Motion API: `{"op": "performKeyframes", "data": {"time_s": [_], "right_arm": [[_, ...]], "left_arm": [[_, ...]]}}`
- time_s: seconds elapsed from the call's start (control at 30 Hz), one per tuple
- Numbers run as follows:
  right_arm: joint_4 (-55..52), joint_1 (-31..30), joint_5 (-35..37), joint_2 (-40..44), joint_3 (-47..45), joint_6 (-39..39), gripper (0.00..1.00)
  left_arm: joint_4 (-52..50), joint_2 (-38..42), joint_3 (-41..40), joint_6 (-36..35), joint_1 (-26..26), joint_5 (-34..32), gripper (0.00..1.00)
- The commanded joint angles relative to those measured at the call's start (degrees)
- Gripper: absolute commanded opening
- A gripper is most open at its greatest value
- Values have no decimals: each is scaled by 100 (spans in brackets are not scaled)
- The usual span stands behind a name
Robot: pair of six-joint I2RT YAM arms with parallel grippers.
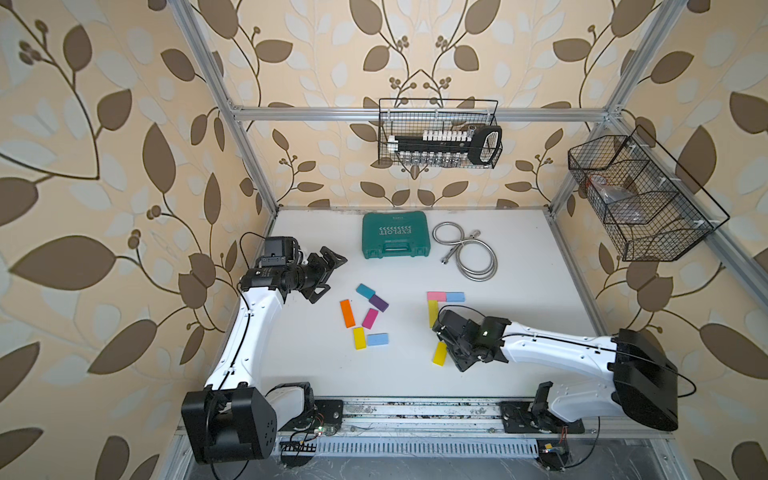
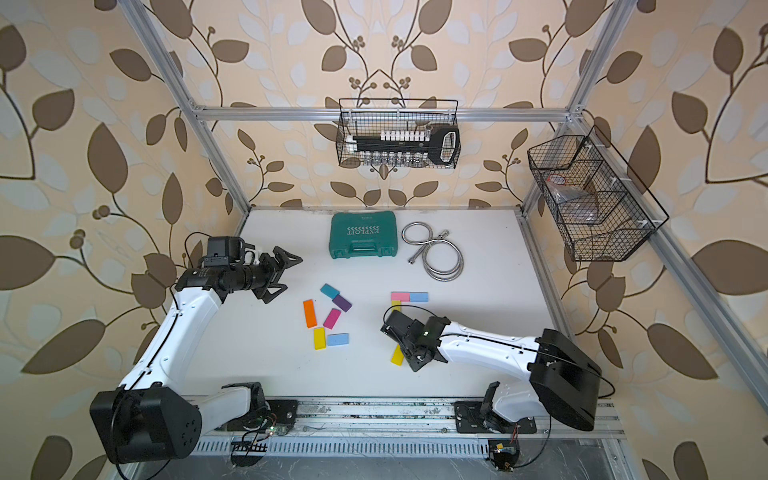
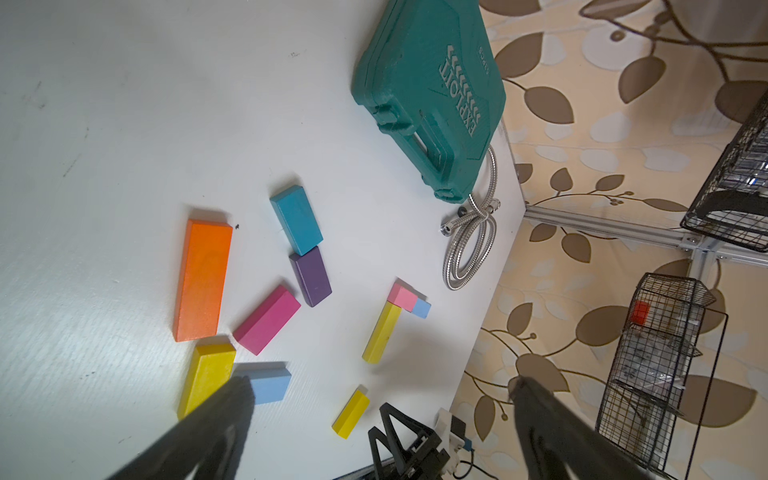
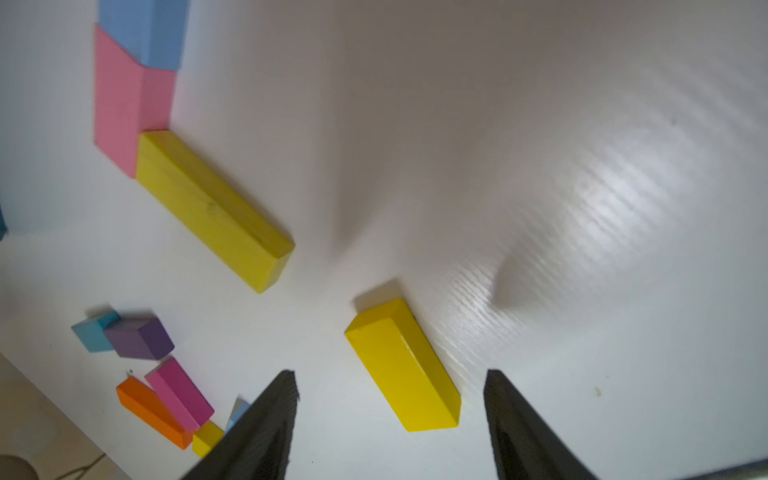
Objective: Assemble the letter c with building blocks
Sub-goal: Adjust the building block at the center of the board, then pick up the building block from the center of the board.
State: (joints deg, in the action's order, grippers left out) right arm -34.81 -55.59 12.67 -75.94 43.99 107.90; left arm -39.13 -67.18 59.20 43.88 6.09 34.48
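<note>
Now right claw gapes empty over the loose yellow block, six o'clock of the yellow bar; one brush could skew it.

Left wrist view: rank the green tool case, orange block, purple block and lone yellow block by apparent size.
1. green tool case
2. orange block
3. purple block and lone yellow block: they look near alike here, and the yellow one lies farther from this camera, so I leave them unranked.
</note>
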Motion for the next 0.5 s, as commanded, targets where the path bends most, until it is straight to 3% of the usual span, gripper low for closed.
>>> {"op": "performKeyframes", "data": {"time_s": [0.0,0.13,0.23,0.47], "right_arm": [[-556,408,-120,329,623,-2903,70],[-802,644,-1038,-66,1563,-7166,73],[-1778,525,-1300,-603,2146,-9158,75],[-2232,477,-1896,-1206,2214,-10329,76]], "left_arm": [[106,95,-25,-63,56,119,99],[99,64,-24,-133,48,134,99],[21,47,24,-246,51,130,99],[-198,3,166,-379,51,15,99]]}}
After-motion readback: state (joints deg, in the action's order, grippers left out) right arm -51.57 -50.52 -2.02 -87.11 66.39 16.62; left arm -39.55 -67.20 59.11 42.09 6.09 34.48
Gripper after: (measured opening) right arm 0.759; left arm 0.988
